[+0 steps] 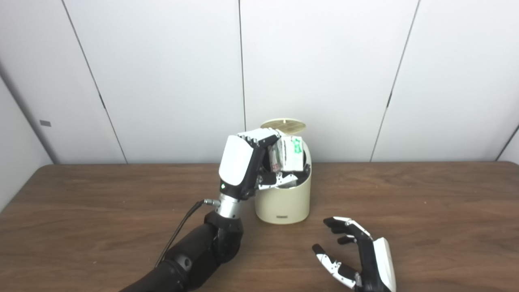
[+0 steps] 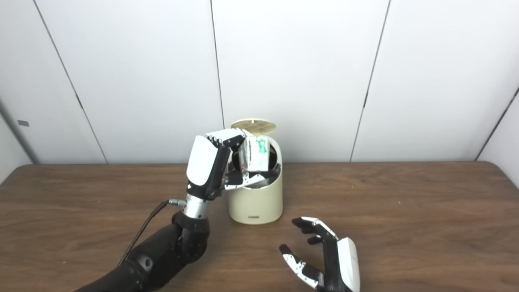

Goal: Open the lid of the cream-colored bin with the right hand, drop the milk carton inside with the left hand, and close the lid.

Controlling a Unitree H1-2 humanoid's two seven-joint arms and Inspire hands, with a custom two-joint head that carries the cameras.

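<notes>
Left eye view: left hand (image 1: 243, 162) grasps the boxy milk carton (image 1: 288, 153) over the round, smooth cream-colored bin (image 1: 284, 202); right hand (image 1: 357, 255) released.

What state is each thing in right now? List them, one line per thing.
Cream-colored round plastic bin: upright on the table, mouth uncovered.
Cream round lid: open, tipped back behind the rim.
White and green milk carton: held over the bin's mouth, not yet dropped.
Left hand: shut on the carton.
Right hand: open, holding nothing, near the table in front of the bin.
</notes>
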